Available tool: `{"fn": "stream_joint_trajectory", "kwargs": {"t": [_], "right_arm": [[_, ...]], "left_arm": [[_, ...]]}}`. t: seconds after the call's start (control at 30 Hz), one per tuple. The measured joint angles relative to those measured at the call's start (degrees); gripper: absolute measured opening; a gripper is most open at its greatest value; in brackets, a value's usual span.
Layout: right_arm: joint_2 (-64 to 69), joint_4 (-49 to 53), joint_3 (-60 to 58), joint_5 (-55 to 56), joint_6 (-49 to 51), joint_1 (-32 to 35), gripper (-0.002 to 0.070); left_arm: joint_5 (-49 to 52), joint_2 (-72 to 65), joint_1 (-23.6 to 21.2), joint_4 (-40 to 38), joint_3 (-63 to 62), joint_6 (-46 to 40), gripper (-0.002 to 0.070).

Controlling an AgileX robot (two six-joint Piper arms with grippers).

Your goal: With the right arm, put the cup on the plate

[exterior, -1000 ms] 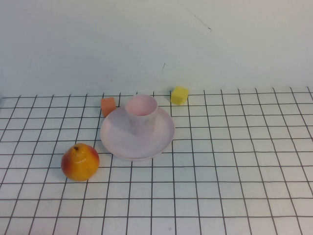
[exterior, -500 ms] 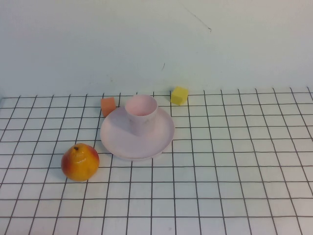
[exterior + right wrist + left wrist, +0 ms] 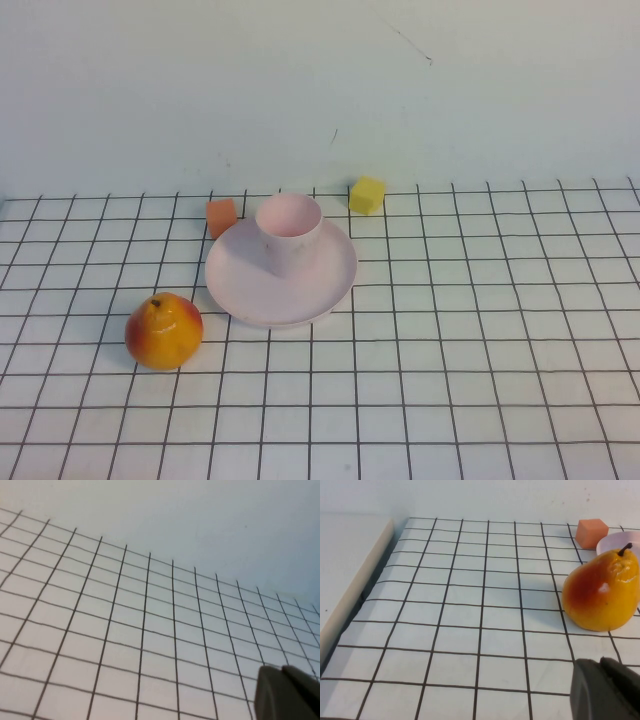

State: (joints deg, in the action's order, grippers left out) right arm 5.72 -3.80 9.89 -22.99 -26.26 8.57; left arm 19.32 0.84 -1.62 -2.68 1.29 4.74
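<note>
Cup already standing on the plate; both arms clear of the high view.

Left to right: the left hand [image 3: 605, 690] shows only as a dark corner near the pear [image 3: 164, 330], its grip shut. The orange block [image 3: 221, 217] sits just beside the plate [image 3: 245, 290], where the cup [image 3: 288, 232] stands upright toward the far rim; the yellow block [image 3: 367, 194] lies beyond. The right hand [image 3: 287, 692] hangs over bare counter [image 3: 480, 340], grip shut. Best kept well away, so nothing tips the cup.

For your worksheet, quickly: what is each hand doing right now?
Left hand: near the pear, holding nothing; shut.
Right hand: over bare grid, holding nothing; shut.
</note>
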Motion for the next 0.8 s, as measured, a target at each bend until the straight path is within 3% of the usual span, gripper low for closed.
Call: {"fn": "stream_joint_trajectory", "kwargs": {"t": [0.2, 0.8], "right_arm": [[-6.2, -2.21, -10.98, 2.23, 0.74, 0.85, -0.0002], [-6.43, -7.59, -11.43, 1.48, 2.39, 0.85, -0.0002]], "left_arm": [[0.0, 0.0, 0.0, 0.0, 0.0, 0.0, -0.0003], [0.0, 0.0, 0.0, 0.0, 0.0, 0.0, -0.0003]]}}
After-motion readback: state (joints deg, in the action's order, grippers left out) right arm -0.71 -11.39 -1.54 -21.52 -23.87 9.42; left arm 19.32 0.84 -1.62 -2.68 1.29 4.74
